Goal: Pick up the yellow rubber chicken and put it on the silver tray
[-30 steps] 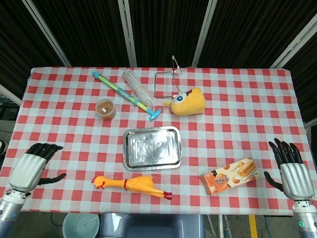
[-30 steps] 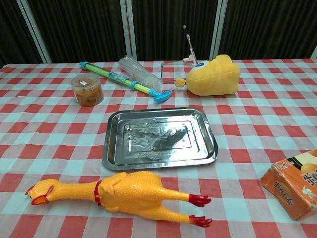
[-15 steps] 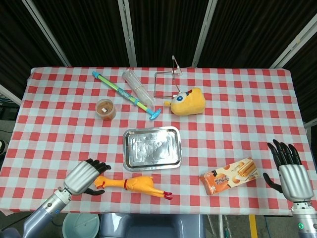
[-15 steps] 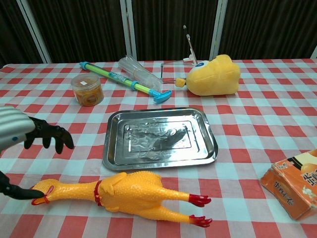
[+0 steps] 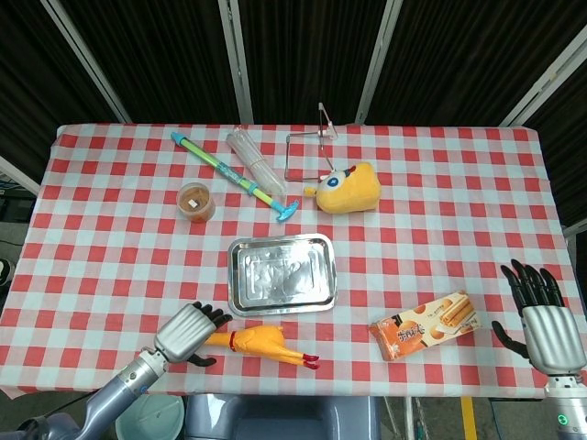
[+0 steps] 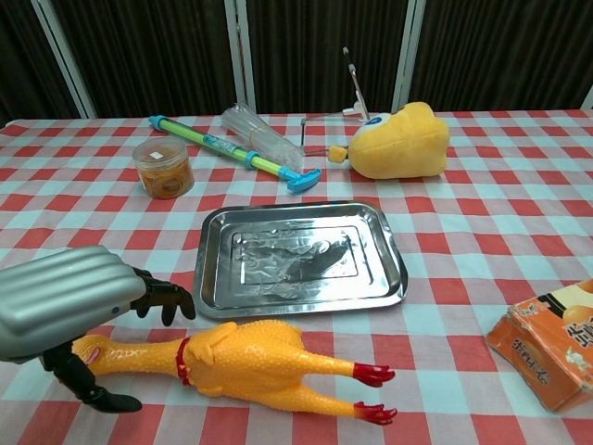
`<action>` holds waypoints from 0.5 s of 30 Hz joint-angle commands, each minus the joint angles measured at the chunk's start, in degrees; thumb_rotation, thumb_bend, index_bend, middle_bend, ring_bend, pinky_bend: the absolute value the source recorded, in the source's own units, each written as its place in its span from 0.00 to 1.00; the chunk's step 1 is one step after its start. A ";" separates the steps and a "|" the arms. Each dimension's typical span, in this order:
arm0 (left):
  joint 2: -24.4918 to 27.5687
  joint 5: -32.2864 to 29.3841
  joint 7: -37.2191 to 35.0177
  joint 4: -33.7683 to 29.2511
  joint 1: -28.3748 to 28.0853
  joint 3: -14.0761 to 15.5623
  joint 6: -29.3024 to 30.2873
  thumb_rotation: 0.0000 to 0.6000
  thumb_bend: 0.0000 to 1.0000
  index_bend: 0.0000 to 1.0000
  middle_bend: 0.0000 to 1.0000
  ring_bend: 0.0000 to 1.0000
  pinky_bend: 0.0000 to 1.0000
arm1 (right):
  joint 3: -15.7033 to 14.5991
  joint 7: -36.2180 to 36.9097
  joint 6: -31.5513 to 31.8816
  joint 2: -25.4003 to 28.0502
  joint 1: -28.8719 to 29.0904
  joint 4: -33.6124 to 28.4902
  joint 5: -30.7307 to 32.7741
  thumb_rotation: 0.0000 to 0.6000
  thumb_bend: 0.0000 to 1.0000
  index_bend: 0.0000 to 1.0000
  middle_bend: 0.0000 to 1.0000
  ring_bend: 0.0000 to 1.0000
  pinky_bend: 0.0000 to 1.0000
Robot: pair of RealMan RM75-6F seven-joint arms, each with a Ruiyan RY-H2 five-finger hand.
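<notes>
The yellow rubber chicken point(image 5: 260, 342) lies on its side near the table's front edge, its red feet pointing right. Just behind it sits the silver tray point(image 5: 280, 275), with nothing in it. My left hand point(image 5: 191, 332) hovers over the chicken's head end with its fingers apart. In the chest view the left hand point(image 6: 69, 301) hides the head of the chicken point(image 6: 246, 360): the dark fingers point(image 6: 162, 298) are above the neck and the thumb is below it, not closed. The tray point(image 6: 296, 260) lies right behind. My right hand point(image 5: 541, 321) stays spread at the table's right front corner, holding nothing.
An orange snack box point(image 5: 425, 326) lies right of the chicken. A yellow plush toy point(image 5: 347, 188), a wire stand point(image 5: 312, 147), a blue-green water squirter point(image 5: 234, 176), a clear plastic tube point(image 5: 252, 158) and a small jar point(image 5: 195, 201) lie beyond the tray.
My left hand has swung in from the table's left edge to the chicken's head end, now straddling the neck. The chicken and tray have not moved. The right hand barely shifted.
</notes>
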 commanded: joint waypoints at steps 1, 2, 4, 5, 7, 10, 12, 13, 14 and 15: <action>-1.50 -1.34 0.76 0.36 -0.97 -0.49 -1.33 1.00 0.14 0.26 0.36 0.38 0.51 | 0.03 0.18 0.07 -0.03 -0.13 0.18 0.21 1.00 0.32 0.00 0.03 0.00 0.02; -2.01 -1.81 1.05 0.46 -1.32 -0.70 -1.74 1.00 0.16 0.26 0.36 0.38 0.51 | 0.04 0.27 0.06 -0.03 -0.20 0.29 0.37 1.00 0.32 0.00 0.03 0.00 0.02; -2.87 -2.53 1.37 0.45 -1.96 -0.96 -2.36 1.00 0.18 0.27 0.37 0.38 0.51 | 0.00 0.44 0.05 -0.04 -0.32 0.44 0.53 1.00 0.32 0.00 0.03 0.00 0.02; -3.19 -2.78 1.44 0.38 -2.27 -1.01 -2.63 1.00 0.18 0.27 0.37 0.38 0.51 | -0.01 0.51 0.09 -0.05 -0.39 0.51 0.57 1.00 0.32 0.00 0.03 0.00 0.02; -3.54 -3.12 1.58 0.30 -2.66 -1.02 -2.87 1.00 0.21 0.28 0.38 0.38 0.51 | -0.03 0.64 0.21 -0.10 -0.53 0.63 0.67 1.00 0.32 0.00 0.03 0.00 0.02; -3.85 -3.71 1.67 0.37 -3.03 -0.75 -3.02 1.00 0.24 0.28 0.39 0.38 0.52 | -0.12 1.01 0.26 -0.07 -0.82 0.86 0.98 1.00 0.32 0.00 0.03 0.00 0.02; -3.90 -4.18 1.67 0.44 -3.26 -0.51 -3.36 1.00 0.27 0.29 0.39 0.38 0.52 | -0.14 1.09 0.27 -0.02 -0.95 0.98 1.14 1.00 0.32 0.00 0.03 0.00 0.02; -3.96 -4.46 1.56 0.46 -3.44 -0.35 -3.67 1.00 0.29 0.29 0.40 0.39 0.52 | -0.13 1.14 0.28 -0.01 -1.00 1.02 1.19 1.00 0.32 0.00 0.03 0.00 0.02; -4.00 -4.67 1.37 0.45 -3.61 -0.20 -3.90 1.00 0.31 0.29 0.40 0.39 0.52 | -0.12 1.21 0.32 -0.01 -1.05 1.05 1.25 1.00 0.32 0.00 0.03 0.00 0.02; -4.03 -4.93 1.03 0.40 -3.79 -0.02 -4.22 1.00 0.34 0.30 0.40 0.39 0.53 | -0.11 1.27 0.36 -0.02 -1.10 1.08 1.27 1.00 0.32 0.00 0.03 0.00 0.02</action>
